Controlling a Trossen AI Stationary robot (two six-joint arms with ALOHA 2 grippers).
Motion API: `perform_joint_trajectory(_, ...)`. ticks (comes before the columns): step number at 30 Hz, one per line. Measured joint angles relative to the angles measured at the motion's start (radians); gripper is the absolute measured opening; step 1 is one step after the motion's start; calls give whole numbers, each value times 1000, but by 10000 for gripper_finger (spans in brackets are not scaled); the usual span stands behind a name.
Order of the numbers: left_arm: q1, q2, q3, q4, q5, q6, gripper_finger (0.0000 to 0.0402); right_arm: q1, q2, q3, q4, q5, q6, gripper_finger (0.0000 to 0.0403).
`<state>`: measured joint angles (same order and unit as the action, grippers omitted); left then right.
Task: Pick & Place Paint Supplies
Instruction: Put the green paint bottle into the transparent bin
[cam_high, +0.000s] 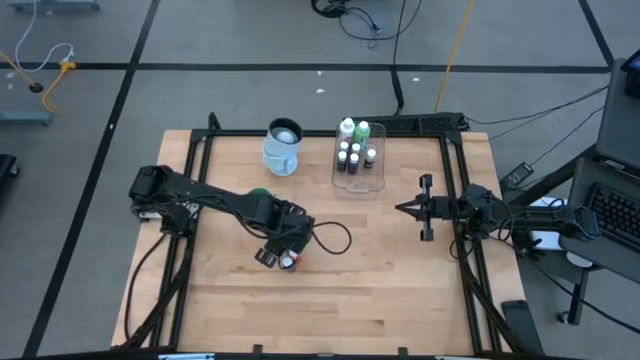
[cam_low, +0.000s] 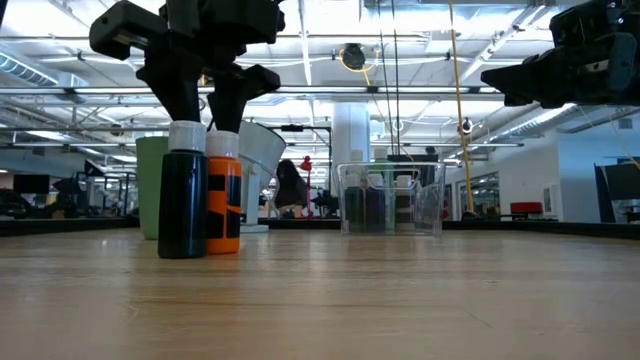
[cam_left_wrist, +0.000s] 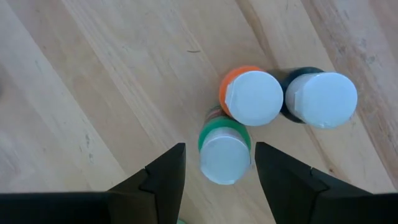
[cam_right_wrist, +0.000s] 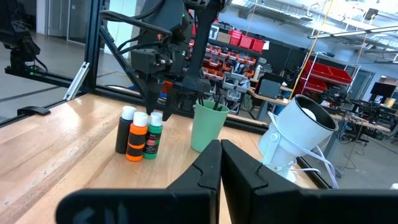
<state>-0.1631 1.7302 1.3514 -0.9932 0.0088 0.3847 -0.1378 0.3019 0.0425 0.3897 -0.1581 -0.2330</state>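
Left pincer (cam_left_wrist: 216, 171) hung with fingers apart straddling the green bottle (cam_left_wrist: 224, 151), ungripped; the right pincer (cam_right_wrist: 221, 163) waited closed near the surface's (cam_high: 380, 300) right edge. The low view hid this white-capped bottle behind the orange bottle (cam_low: 223, 190) and black bottle (cam_low: 183, 190).

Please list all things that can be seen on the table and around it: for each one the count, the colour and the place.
small paint bottles: three, green, orange and black, white caps, standing together under the left pincer
green cup: one, beside the three bottles
white pitcher: one, far side of the table
clear tray: one, far side, right of the pitcher, holding several bottles
bottles in tray: several, white-capped, exact count unclear
left pincer: open, fingers either side of the green bottle
right pincer: shut, waiting at the table's right side
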Motion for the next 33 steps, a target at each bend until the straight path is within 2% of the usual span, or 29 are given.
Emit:
perform_joint_trajectory(9,2,14,-1,3,27,-27,198,0,0,0,0,0,1,4)
perform_joint_trajectory(20,8,23,-1,1,9,-27,196,0,0,0,0,0,4,4)
perform_joint_trajectory(23,8,23,-1,0,9,-27,179,0,0,0,0,0,4,4)
perform_joint_trajectory(30,12,23,0,0,10,-27,99,0,0,0,0,0,3,4)
perform_joint_trajectory(33,16,23,0,0,10,-31,98,0,0,0,0,0,3,4)
